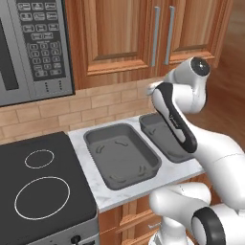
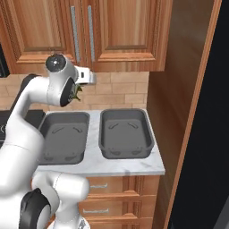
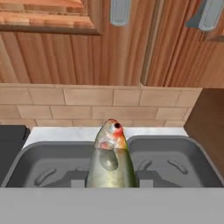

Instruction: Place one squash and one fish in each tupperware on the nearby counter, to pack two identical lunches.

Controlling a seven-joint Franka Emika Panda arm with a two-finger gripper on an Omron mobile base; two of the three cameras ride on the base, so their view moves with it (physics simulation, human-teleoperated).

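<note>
Leftmost in the left base view sits a black stovetop (image 1: 43,191) with a microwave (image 1: 33,48) above it. Next to the stovetop, the white marble counter (image 1: 110,194) carries two dark grey tupperware trays side by side: the left tupperware (image 1: 122,155) and the right tupperware (image 2: 126,133), neither touching the other. No food can be made out inside either of them. Above the gap between them, the hand view shows a greenish-yellow fish (image 3: 110,159) with a reddish head, pointing toward the brick backsplash (image 3: 100,105). The gripper (image 3: 110,178) has its jaws closed against the fish's sides, holding it clear of the trays. Wooden cabinets (image 2: 112,31) hang above, and a tall wooden panel (image 2: 179,112) stands at far right.
</note>
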